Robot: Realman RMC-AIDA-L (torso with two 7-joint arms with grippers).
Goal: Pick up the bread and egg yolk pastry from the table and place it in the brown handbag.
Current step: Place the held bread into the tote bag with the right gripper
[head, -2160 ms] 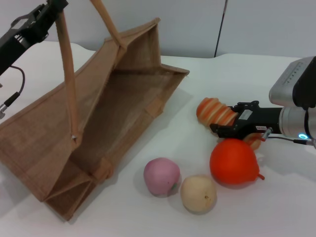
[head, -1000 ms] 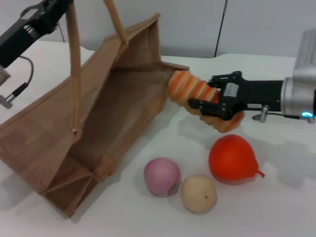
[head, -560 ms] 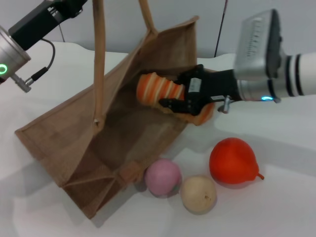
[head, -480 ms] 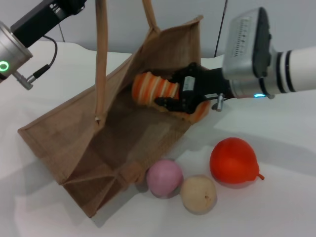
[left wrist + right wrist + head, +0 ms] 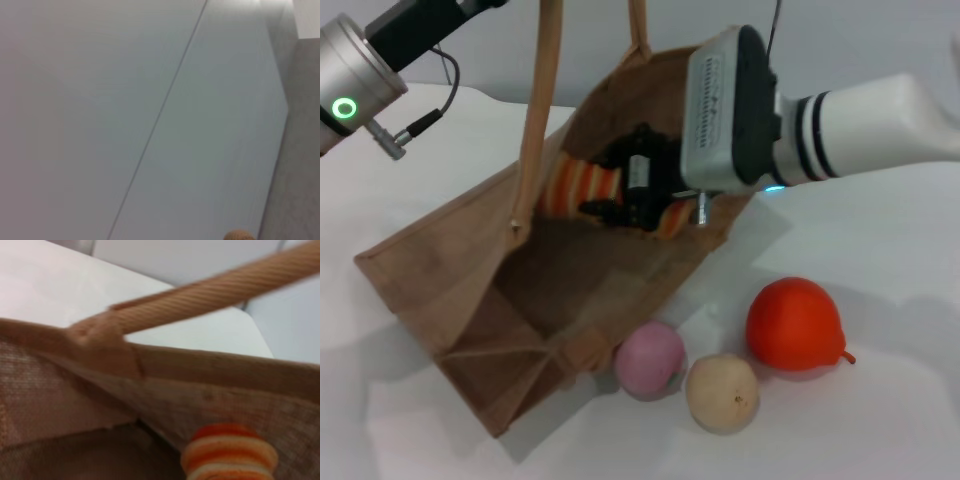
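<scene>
White table (image 5: 880,420) all around. Big brown woven handbag (image 5: 450,300) lies open at left, tan handle (image 5: 542,100) pulled up by my left gripper, out of sight. My right gripper (image 5: 625,200) inside bag, clamped on striped orange-cream bread (image 5: 578,186). Round tan egg yolk pastry (image 5: 722,392) near front, between pink ball (image 5: 649,358) and orange-red fruit (image 5: 796,325).
</scene>
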